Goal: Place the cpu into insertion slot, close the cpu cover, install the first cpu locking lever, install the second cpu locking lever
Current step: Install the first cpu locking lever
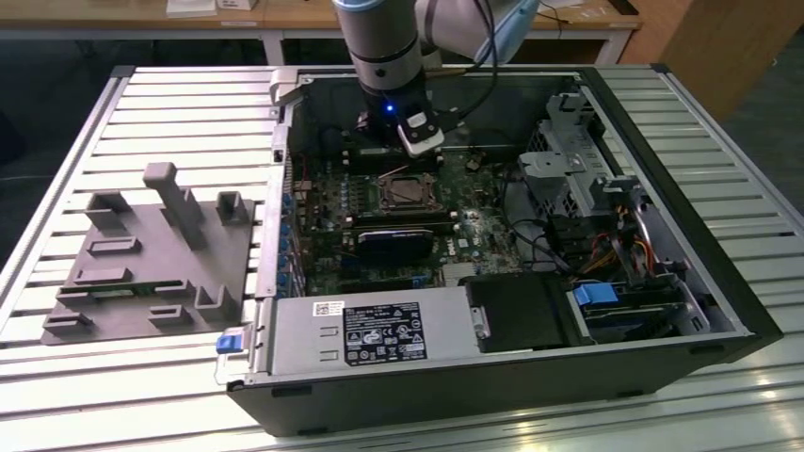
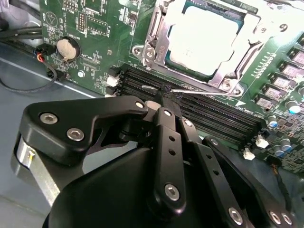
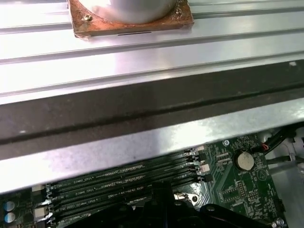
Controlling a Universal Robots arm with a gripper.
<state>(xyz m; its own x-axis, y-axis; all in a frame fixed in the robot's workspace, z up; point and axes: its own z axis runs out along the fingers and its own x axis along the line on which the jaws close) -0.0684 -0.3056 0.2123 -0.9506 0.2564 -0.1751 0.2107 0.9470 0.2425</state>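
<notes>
The cpu lies flat in the insertion slot, its pale metal top showing through the window of the cpu cover. The silvery cover frame is folded down over the chip. A thin wire locking lever runs along the socket's side next to the memory slots. My gripper hangs over that side of the socket, its black fingers drawn together just by the lever's free end. In the exterior view the gripper stands just behind the socket, inside the open computer case.
Long black memory slots lie between gripper and socket, with a coin battery nearby. The power supply fills the case's front, with a drive cage on the exterior view's right. A grey fixture sits on the slatted table.
</notes>
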